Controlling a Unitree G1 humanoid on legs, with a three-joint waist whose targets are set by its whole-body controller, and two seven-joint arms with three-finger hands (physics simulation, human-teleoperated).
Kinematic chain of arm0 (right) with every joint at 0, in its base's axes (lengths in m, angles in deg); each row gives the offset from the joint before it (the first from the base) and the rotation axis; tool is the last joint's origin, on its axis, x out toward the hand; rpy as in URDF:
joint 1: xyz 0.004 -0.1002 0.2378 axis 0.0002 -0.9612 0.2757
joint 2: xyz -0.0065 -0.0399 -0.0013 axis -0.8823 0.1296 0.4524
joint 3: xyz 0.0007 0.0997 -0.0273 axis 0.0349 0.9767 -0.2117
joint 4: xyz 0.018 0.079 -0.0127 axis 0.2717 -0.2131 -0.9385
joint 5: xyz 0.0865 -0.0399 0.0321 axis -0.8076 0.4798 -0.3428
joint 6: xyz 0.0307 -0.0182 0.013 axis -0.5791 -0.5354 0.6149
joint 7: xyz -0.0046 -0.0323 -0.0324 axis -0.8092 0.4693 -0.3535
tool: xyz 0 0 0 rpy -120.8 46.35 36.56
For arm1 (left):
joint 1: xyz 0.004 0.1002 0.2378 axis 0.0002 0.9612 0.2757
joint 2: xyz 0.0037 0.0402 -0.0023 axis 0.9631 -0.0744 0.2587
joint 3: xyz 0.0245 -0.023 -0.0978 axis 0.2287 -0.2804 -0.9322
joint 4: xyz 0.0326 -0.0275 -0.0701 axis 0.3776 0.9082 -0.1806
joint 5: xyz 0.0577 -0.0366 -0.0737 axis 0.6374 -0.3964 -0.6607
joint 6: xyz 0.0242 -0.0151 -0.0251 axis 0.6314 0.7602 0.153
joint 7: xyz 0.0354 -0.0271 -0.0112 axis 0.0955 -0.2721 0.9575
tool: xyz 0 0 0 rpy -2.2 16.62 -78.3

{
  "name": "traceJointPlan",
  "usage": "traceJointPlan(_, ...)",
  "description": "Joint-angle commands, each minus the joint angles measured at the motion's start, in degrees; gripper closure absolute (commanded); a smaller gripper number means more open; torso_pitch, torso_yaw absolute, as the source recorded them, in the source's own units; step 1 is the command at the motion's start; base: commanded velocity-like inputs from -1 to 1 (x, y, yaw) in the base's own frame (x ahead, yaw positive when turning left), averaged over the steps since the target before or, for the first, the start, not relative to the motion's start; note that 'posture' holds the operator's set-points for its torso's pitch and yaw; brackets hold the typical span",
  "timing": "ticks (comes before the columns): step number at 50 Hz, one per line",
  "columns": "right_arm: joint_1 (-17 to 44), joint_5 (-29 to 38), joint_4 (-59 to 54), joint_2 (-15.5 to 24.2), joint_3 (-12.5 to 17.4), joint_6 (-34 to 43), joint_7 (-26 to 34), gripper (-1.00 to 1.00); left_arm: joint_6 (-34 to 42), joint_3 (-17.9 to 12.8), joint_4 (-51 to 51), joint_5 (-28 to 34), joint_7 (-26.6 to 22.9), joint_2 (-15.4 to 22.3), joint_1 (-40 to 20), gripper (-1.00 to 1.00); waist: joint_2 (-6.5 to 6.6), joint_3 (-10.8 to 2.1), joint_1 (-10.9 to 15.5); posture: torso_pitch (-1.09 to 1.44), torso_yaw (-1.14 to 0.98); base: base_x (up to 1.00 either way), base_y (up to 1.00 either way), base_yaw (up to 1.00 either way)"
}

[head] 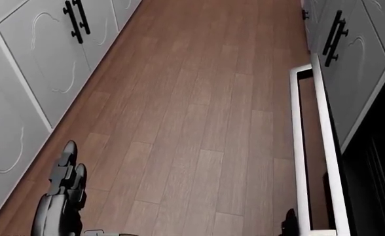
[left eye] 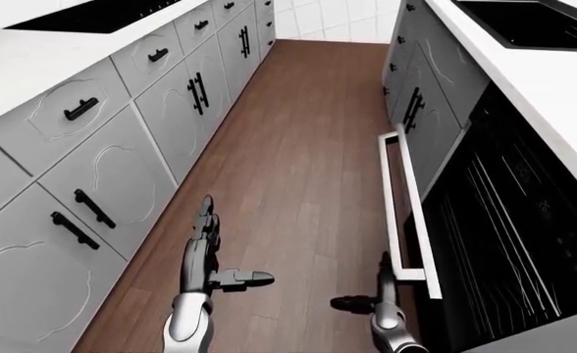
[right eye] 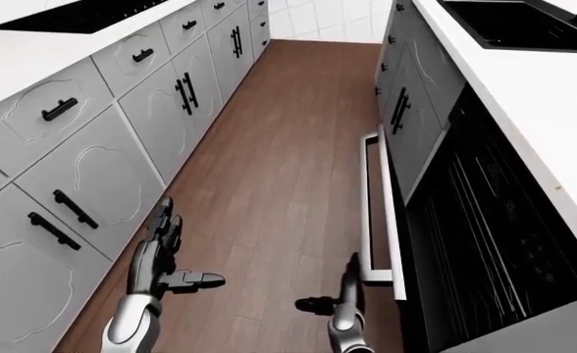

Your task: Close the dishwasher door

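Narrow kitchen aisle with wooden floor [left eye: 308, 147] running up the middle of the left-eye view. Dishwasher door [left eye: 418, 213] at right, partly open, tilted out from the dark dishwasher cavity [left eye: 504, 243]; pale metal handle bar [left eye: 390, 198] along its outer edge. White bench [left eye: 554, 88] above it, with a black sink [left eye: 534, 22] near the top right. Right hand [left eye: 372, 298] low in the view, just beside the lower end of the handle bar, fingers spread open, gripping nothing; contact with the door cannot be told. Left hand [left eye: 210, 254] at lower left over the floor, open, fingers straight, thumb out to the right, holding nothing. Grey cabinet fronts [left eye: 122, 162] with black pulls along the left.
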Motion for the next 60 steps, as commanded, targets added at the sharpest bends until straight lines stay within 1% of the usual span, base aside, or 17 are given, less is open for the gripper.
traceJointPlan(1, 0.52, -2.13, 1.45, 3.55, 1.82, 0.45, -5.28, -1.00, -1.68, -0.09, -2.43, -0.09, 0.03, 0.12, -0.91, -1.00, -0.36, -0.87, -0.76, 0.00, 0.00, 0.00, 0.00, 0.00)
traceJointPlan(9, 0.46, -2.56, 1.54, 4.65, 1.50, 0.24, -6.06, -1.00, -1.68, -0.04, -2.68, -0.10, -0.02, 0.10, -0.66, -1.00, -0.53, -0.78, -0.82, 0.00, 0.00, 0.00, 0.00, 0.00)
traceJointPlan(18, 0.54, -2.78, 1.64, 5.89, 1.05, -0.25, -5.20, -1.00, -1.78, -0.02, -2.53, -0.10, -0.01, 0.07, -0.69, -1.00, -0.88, -0.75, -1.01, 0.00, 0.00, 0.00, 0.00, 0.00)
traceJointPlan(25, 0.30, -3.48, 1.72, 7.14, 1.09, -0.69, -4.34, -1.00, -1.60, 0.25, -2.87, 0.02, 0.10, -0.03, -0.58, -1.00, -0.84, -0.88, -1.08, 0.00, 0.00, 0.00, 0.00, 0.00)
traceJointPlan(40, -0.09, -4.29, 2.04, 10.94, 0.47, -1.19, -5.21, -1.00, -1.81, 0.77, -2.76, 0.31, 0.22, -0.14, -0.37, -1.00, -0.90, -1.19, -1.22, 0.00, 0.00, 0.00, 0.00, 0.00)
traceJointPlan(44, -0.38, -4.84, 2.13, 11.77, 0.55, -1.77, -4.73, -1.00, -1.88, 0.88, -2.71, 0.39, 0.27, -0.17, -0.32, -1.00, -0.99, -1.24, -1.28, 0.00, 0.00, 0.00, 0.00, 0.00)
traceJointPlan(45, -0.80, -5.69, 2.42, 13.87, 1.13, -2.65, -3.36, -1.00, -2.03, 0.95, -2.62, 0.44, 0.28, -0.20, -0.23, -1.00, -1.02, -1.26, -1.31, 0.00, 0.00, 0.00, 0.00, 0.00)
traceJointPlan(60, -1.59, -8.02, 2.67, 16.68, 0.66, -3.62, -1.75, -1.00, -1.92, 0.98, -2.74, 0.41, 0.37, -0.20, -0.24, -1.00, -1.57, -1.34, -1.79, 0.00, 0.00, 0.00, 0.00, 0.00)
